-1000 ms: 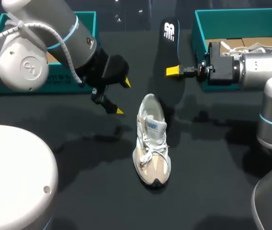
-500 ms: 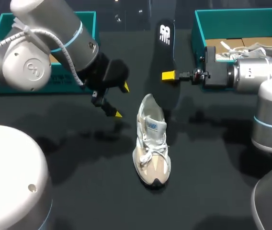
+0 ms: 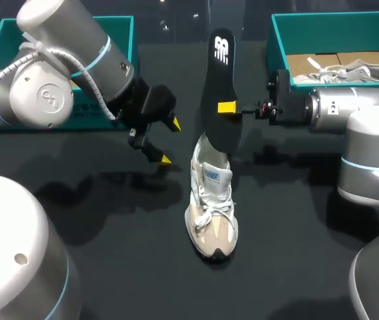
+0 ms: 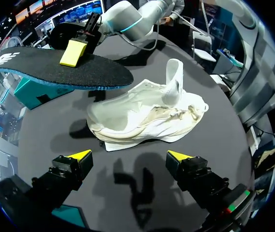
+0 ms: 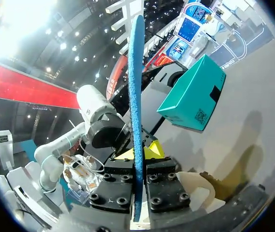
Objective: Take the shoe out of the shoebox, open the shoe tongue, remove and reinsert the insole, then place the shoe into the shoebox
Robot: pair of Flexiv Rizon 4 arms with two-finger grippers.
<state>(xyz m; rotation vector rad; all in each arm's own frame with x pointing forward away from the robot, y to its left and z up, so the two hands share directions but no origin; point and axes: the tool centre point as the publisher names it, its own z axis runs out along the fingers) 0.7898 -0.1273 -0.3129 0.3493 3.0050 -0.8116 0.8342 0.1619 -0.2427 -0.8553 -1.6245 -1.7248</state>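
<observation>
The black insole point(image 3: 218, 80), pinched in the right gripper point(image 3: 227, 107), now hangs further left, over the heel of the cream laced shoe point(image 3: 211, 207) on the dark table point(image 3: 296, 220), with the left gripper point(image 3: 170, 141) spread wide to its left.

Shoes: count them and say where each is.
2. One shoe stands mid-table, insole at its heel; a second shoe lies in the right shoebox. The left arm hides part of the left shoebox, so another could be inside.
</observation>
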